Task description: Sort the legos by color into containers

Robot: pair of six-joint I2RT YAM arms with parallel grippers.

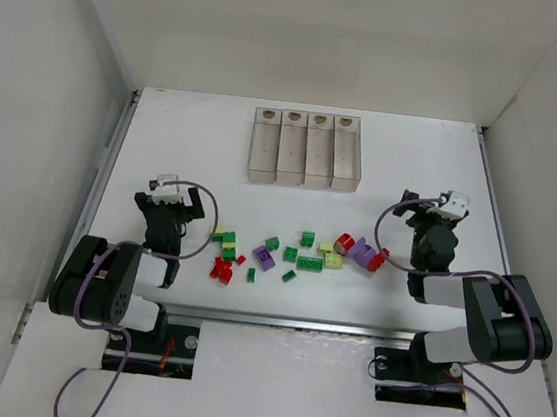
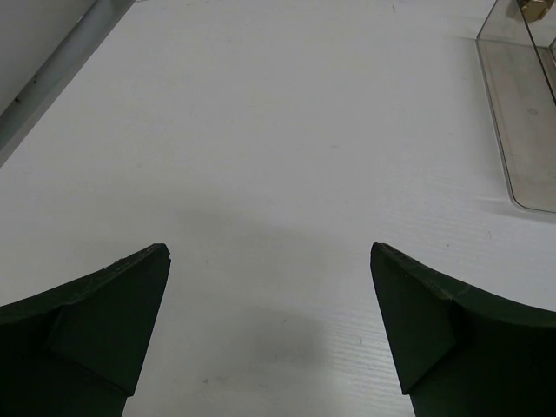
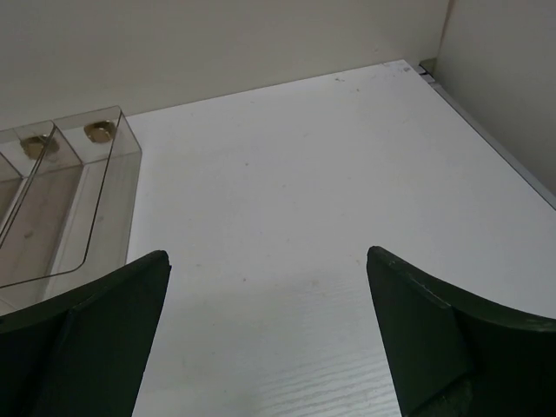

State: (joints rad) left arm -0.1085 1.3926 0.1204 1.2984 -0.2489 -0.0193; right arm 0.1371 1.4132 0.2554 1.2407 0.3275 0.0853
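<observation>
Tabletop point(image 1: 186, 138) w/ 4 bins point(image 1: 305, 149), ~20 legos point(image 1: 298, 254)

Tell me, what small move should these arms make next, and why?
Probably the left gripper should swing toward the red legos closest to it and lower over one. Both it and the right gripper are open and empty, all the pieces lie loose on the table, and the containers look empty, so sorting has not begun.
</observation>
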